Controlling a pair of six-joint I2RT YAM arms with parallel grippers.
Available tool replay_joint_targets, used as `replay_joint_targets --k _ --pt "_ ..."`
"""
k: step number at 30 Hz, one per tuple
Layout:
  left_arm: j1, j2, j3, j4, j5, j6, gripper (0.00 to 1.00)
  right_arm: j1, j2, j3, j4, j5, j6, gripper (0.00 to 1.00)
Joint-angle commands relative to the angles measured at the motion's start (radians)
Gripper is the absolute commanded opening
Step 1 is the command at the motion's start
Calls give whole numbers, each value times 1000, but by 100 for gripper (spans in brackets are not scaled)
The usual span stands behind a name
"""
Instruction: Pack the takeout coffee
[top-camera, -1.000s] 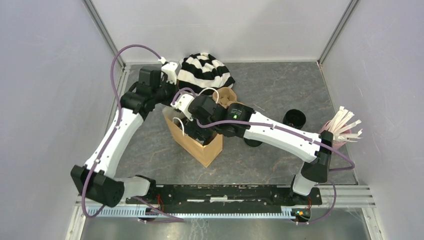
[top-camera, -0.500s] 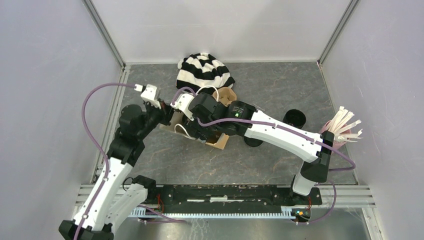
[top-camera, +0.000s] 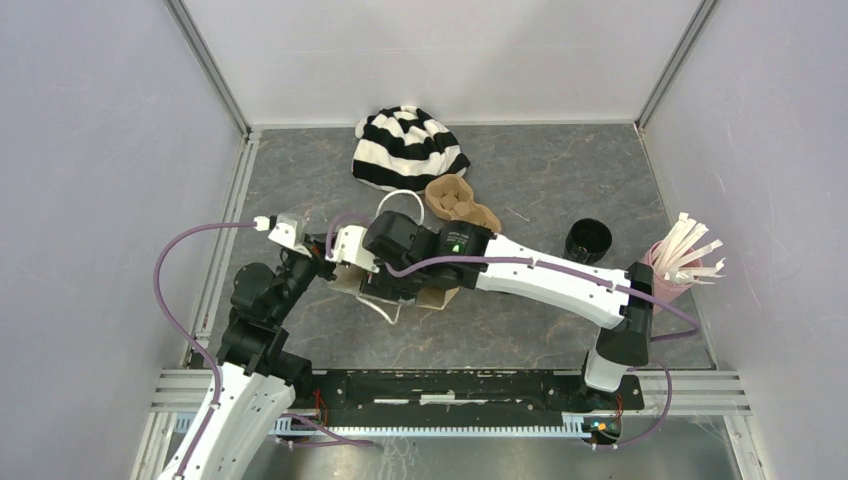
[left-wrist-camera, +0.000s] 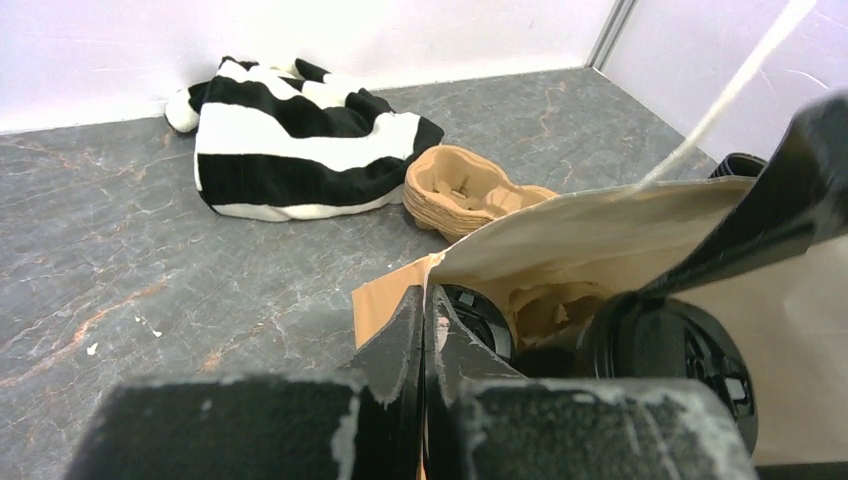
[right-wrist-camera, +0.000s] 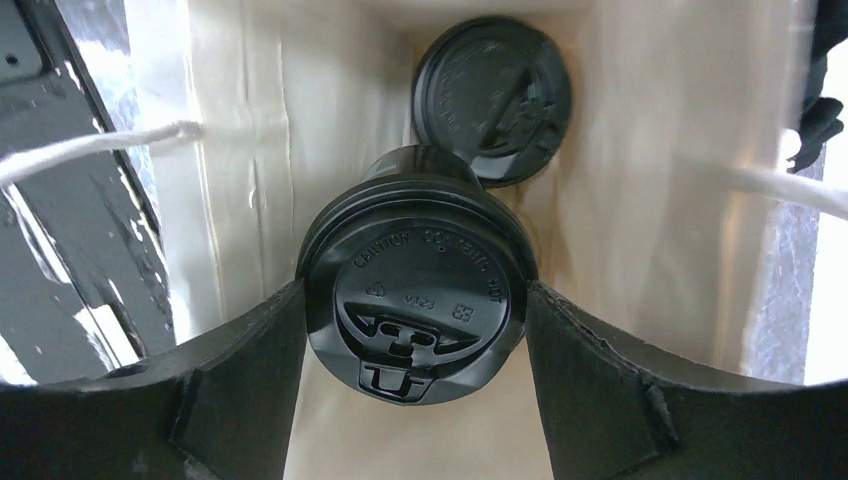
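The brown paper bag (top-camera: 441, 296) stands upright on the table, its mouth facing up. My left gripper (left-wrist-camera: 425, 303) is shut on the paper edge of the bag's mouth (left-wrist-camera: 385, 300). My right gripper (right-wrist-camera: 415, 292) reaches into the bag and is shut on a takeout coffee cup (right-wrist-camera: 420, 325), one finger pressing each side of its black lid. A second lidded black cup (right-wrist-camera: 492, 100) sits deeper in the bag. Both lids also show in the left wrist view. From above, my right gripper and the bagged cups are hidden.
Another black cup (top-camera: 588, 238) stands on the table to the right. The cardboard carrier (top-camera: 460, 200) and a striped beanie (top-camera: 405, 148) lie behind the bag. A pink cup with white sticks (top-camera: 668, 278) stands at the far right. The bag's white handle (top-camera: 385, 305) trails forward.
The bag shifted a little but stayed upright. My left arm pulled back toward its base with the bag's edge in its grip. The right gripper followed, staying inside the bag.
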Motion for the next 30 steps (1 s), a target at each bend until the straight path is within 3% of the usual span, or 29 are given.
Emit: replay_joint_targets --k 1,11,19,26,30 --pt "-1 -24 7 51 12 -16 2 26 -17 -74 16 51 -95 56" --pt "-1 -172 19 -113 -24 -55 2 64 -92 -257 116 173 -151 55" --pt "-1 -217 -19 -124 -38 -214 2 63 -110 -306 206 178 -142 54" --pt "-1 -135 34 -247 -94 -291 2 31 -108 -346 227 129 -152 54" --pt "-1 -102 120 -405 -86 -332 13 32 -106 -332 212 77 -140 53"
